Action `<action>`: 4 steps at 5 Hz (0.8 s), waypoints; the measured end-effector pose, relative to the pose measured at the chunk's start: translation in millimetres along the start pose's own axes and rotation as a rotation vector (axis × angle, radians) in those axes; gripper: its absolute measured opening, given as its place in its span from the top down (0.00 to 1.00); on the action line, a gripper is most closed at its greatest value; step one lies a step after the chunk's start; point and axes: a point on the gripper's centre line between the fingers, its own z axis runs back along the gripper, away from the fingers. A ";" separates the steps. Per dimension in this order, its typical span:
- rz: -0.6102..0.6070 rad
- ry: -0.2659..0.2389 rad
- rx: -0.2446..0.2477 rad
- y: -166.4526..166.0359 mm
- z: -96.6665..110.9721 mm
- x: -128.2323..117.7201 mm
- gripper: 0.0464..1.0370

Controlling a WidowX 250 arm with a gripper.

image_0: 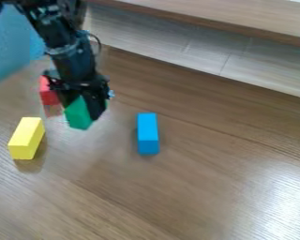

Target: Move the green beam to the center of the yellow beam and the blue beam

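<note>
Status: pick looks done, place isn't. Claw (86,112) is closed on the green beam (77,114), black fingers either side of it. Beam hangs slightly tilted, to the left of the blue beam (148,133) as the camera sees it and a bit further back. Looks lifted to me; can't confirm the height from this angle.

Targets: blue beam lies on the wooden surface (196,187). Yellow beam (26,138) lies well apart to the left of the blue beam, about level with it. Red block (48,91) is left of the blue beam and further back, behind the claw; not part of the job.

Left to do: bring green forward into the gap on the blue beam's left, centre it between blue and yellow, lower, let go, back off. I'd call it roughly half done. Watch the tilt on set-down, it could tip on release.

Containers: task names none. Blue and yellow sit straight on the wood, nothing holding them; green is carried by the claw alone.
</note>
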 end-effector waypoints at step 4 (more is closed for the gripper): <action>-0.055 0.056 0.063 1.2 -49.3 0.0 0.38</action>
